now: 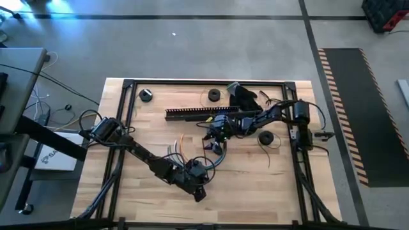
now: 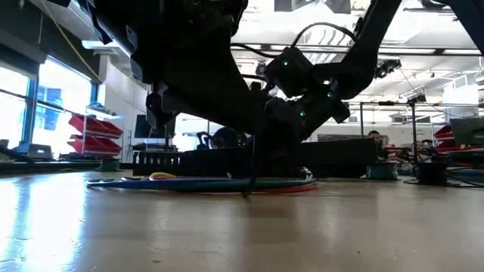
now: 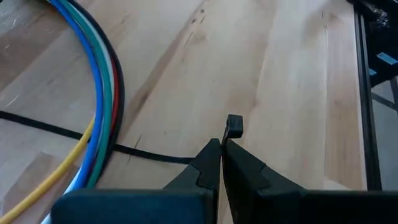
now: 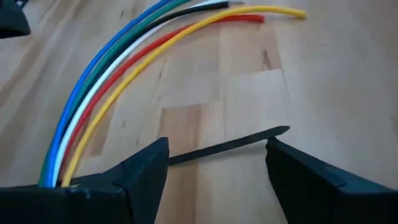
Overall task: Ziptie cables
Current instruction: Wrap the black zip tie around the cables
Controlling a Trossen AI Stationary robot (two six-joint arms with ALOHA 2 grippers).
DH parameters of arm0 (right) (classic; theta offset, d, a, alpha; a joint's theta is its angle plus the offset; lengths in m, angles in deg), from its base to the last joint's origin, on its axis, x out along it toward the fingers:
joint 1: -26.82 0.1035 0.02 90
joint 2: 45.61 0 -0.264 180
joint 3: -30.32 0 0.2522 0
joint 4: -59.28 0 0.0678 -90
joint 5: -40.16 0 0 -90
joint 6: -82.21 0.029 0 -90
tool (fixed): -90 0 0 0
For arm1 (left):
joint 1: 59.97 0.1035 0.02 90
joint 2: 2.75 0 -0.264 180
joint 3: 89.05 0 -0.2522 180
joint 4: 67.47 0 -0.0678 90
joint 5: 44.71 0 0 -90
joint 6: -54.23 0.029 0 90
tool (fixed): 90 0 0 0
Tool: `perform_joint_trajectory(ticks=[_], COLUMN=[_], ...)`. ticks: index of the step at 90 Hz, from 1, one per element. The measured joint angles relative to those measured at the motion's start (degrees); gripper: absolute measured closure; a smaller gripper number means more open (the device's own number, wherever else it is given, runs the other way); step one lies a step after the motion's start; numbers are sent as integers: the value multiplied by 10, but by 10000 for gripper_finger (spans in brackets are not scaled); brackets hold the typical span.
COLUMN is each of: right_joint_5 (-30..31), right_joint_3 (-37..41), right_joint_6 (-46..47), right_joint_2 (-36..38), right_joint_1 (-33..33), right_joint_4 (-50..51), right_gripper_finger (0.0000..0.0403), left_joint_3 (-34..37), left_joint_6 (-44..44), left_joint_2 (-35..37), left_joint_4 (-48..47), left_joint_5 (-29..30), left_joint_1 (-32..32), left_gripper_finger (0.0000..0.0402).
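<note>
Cables [image 4: 106, 81] in blue, green, white, black, red and yellow, curving in a loose bundle across the middle of the wooden worktop [image 1: 153, 198], between both arms. Black slotted duct [image 1: 192, 114] farther back, well apart from the bundle. Left tool [image 3: 221, 148] near the front of the worktop, fingers pressed together on the ziptie [image 3: 155, 154], right at its small square head, strip running flat under the cables. Right tool [image 4: 217, 155] just above the wood beside the bundle, fingers spread wide, straddling the ziptie's pointed tail, touching neither strip nor wires.
</note>
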Motion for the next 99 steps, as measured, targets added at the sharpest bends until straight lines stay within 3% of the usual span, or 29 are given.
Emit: perform_joint_trajectory(ticks=[19,34,44,61,66,79,99], right_joint_5=[12,23,32,31,21,15,75], right_joint_3=[-1,-1,-2,-1,-1,11,65], right_joint_6=[71,60,58,72,72,78,54], right_joint_2=[-35,-40,-40,-40,-36,-4,96], right_joint_1=[1,9,16,29,32,34,36], right_joint_4=[-58,-60,-58,-52,-46,-20,-18], right_gripper_finger=[172,189,238,369,391,401,403], left_joint_3=[0,0,0,0,0,0,0], left_joint_6=[4,4,4,4,3,-8,-17], left_joint_2=[0,0,0,0,0,3,18], left_joint_4=[1,0,0,0,0,0,-1], left_joint_5=[-3,-9,-10,-10,-11,-10,15], left_joint_1=[0,0,0,0,0,0,3], left_gripper_finger=[401,401,401,401,402,402,402])
